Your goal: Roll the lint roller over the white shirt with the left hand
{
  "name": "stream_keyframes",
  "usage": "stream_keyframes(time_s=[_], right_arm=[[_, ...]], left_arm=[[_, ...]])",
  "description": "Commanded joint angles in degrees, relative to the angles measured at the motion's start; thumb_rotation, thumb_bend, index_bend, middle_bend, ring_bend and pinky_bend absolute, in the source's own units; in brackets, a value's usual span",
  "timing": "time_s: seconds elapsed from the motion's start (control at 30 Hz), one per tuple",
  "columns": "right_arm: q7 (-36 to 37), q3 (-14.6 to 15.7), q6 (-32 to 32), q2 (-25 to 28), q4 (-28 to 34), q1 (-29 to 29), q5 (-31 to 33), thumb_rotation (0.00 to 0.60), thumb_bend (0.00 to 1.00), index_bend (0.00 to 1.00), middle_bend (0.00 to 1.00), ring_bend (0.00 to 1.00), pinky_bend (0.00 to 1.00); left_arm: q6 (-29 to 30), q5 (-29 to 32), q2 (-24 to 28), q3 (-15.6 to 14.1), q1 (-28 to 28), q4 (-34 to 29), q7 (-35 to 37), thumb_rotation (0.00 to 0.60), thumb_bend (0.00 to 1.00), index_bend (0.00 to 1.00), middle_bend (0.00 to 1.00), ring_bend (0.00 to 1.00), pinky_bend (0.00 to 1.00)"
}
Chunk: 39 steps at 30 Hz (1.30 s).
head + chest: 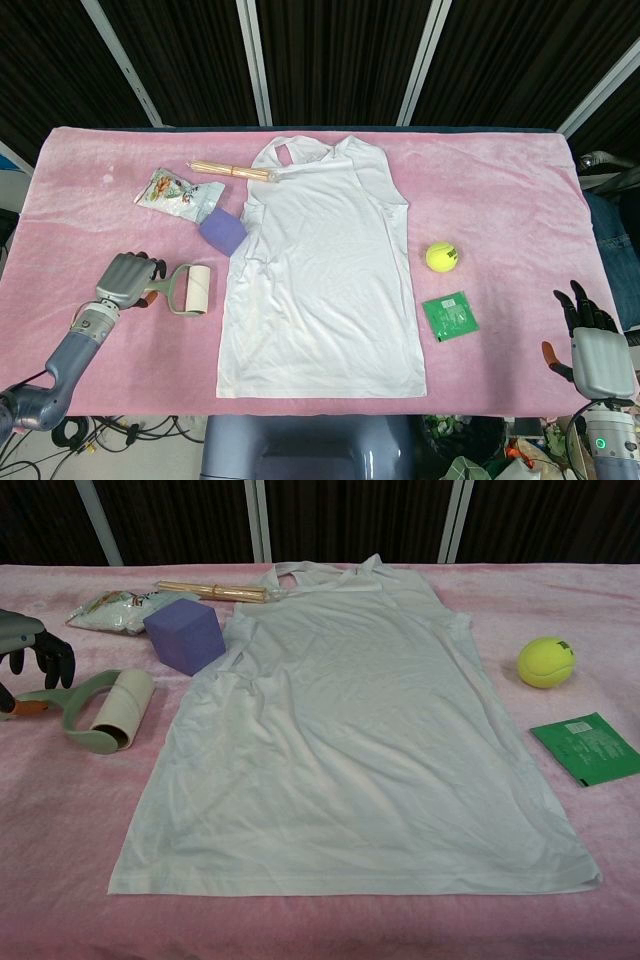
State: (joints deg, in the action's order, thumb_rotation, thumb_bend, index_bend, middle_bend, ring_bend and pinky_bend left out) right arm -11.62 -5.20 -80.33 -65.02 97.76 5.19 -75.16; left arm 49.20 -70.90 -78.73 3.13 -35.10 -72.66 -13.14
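Left hand at handle end of sage-green plastic lint roller with pale paper drum; fingers curled over handle, seemingly grasping, though contact partly hidden. Roller flat on fuzzy pink table cloth, just beside left hem of thin white sleeveless cotton shirt, spread flat for rolling. Right hand idle at far right table edge, fingers apart, holding nothing.

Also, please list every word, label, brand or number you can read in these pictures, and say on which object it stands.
Nothing can be read.
Green packet: pale printed label, too small and blurred.
Snack bag: colourful print, blurred.
Tennis ball: small dark mark, not readable.
White shirt, lint roller, purple block: no text visible.
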Motion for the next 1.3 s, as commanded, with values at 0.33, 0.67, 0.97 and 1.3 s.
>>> stream_keyframes(time_s=[0.33,0.67,0.97,1.3], right_arm=[[-0.13,0.05,-0.07,0.00,0.00,-0.03,-0.06,0.600,0.26,0.15,0.01,0.15,0.21],[-0.36,-0.02,-0.01,-0.09,0.01,0.01,0.20,0.600,0.26,0.15,0.01,0.15,0.21],[-0.29,-0.09,0.09,-0.05,0.12,0.02,0.42,0.600,0.26,0.15,0.01,0.15,0.21],[-0.13,-0.14,0.23,-0.08,0.28,0.03,0.71,0.600,0.26,0.15,0.01,0.15,0.21]], left_arm=[[0.25,0.07,-0.09,-0.13,0.14,0.07,-0.24,0.600,0.32,0.44,0.47,0.31,0.42],[0.10,0.15,-0.22,-0.11,-0.10,0.33,-0.73,0.600,0.32,0.43,0.44,0.31,0.41],[0.03,-0.14,-0.54,-0.17,-0.29,0.25,-0.72,0.600,0.33,0.45,0.46,0.31,0.41],[0.63,-0.74,-1.27,-0.45,-0.22,1.01,-1.22,0.600,0.46,0.52,0.54,0.38,0.51]])
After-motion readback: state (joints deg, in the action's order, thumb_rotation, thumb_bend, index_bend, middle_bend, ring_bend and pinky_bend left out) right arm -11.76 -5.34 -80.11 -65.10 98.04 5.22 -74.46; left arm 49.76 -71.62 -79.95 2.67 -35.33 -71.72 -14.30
